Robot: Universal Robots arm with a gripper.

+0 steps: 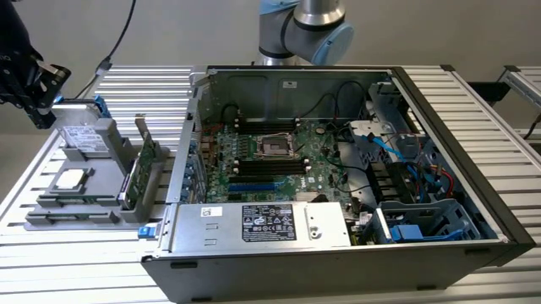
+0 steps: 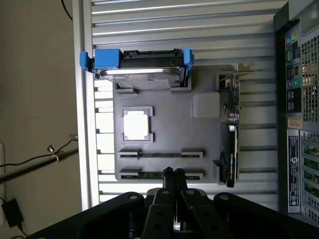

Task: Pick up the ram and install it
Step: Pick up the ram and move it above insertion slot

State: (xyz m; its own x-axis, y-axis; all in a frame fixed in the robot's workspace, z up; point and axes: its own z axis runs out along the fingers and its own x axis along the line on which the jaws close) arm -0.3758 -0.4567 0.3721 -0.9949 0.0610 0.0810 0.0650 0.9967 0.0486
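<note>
Two ram sticks stand on edge in the grey parts tray [image 2: 169, 134]: one ram stick [image 2: 160, 155] in the farther holder, the other ram stick [image 2: 149, 175] in the holder closest to my fingertips. My gripper [image 2: 173, 172] hangs above the tray with its two black fingers pressed together, shut on nothing, the tips over the nearer stick's middle. In the exterior view the gripper [image 1: 40, 119] is high over the tray [image 1: 93, 190], at that view's left. The open computer case holds the green motherboard [image 1: 270, 158] with its black memory slots.
On the tray also sit a silver drive with blue clips [image 2: 137, 69], a white square chip [image 2: 136, 124] and a tall green card with a metal bracket [image 2: 232, 134]. The case wall [image 2: 299, 99] stands beside the tray. Cables and a power supply [image 1: 262, 223] fill the case.
</note>
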